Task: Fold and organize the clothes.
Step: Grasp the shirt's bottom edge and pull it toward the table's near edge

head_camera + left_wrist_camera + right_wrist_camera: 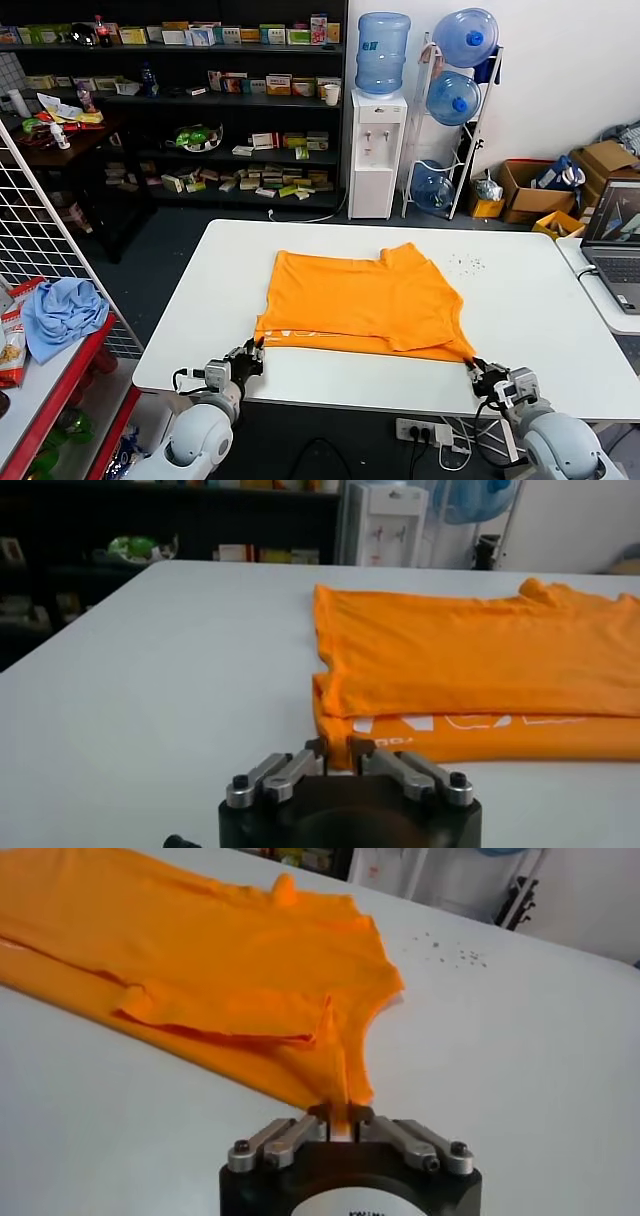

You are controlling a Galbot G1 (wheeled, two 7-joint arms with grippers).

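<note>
Garment: a bright orange short-sleeved T-shirt of soft plain fabric (365,300) is spread at the middle of the white surface (530,310), partly folded, with faint white lettering visible along its near edge.
Left tool: the left tool (335,748) is set at the near left corner of the shirt, its fingers drawn narrow and pinched on the hem.
Right tool: the right tool (340,1113) is set at the near right corner, closed tight on a pulled-out tip of orange fabric.
Step in hand: judged to be a pull of the partly folded shirt across the table toward the near side.
Doing it well: both corners should be pulled evenly and level, the hem kept taut between them, and the edge kept square so no creases are trapped.
Risk: uneven pull could skew the fold or slip a corner free.
</note>
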